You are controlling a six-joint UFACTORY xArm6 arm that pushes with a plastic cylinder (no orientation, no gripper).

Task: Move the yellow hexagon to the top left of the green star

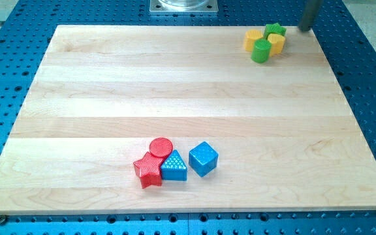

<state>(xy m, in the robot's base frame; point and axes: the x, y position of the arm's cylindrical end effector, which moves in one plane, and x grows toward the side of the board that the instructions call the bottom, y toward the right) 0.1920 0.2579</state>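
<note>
No pincer fitted; my tip (303,29) rests at counter (175,98) top right, near green star (275,29). Yellow hexagon (253,39) touches star's lower left, packed with green cylinder (260,51), yellow block (277,43); needs upward nudge.

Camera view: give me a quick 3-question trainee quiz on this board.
1. True or false: my tip touches the green star.
2. Which block lies nearest the view's right in the bottom cluster? A) red star B) blue cube C) blue triangle
3. What colour is the cylinder in the top cluster?

Key: 1 false, it stands apart on the star's right; 2 B; 3 green.
</note>
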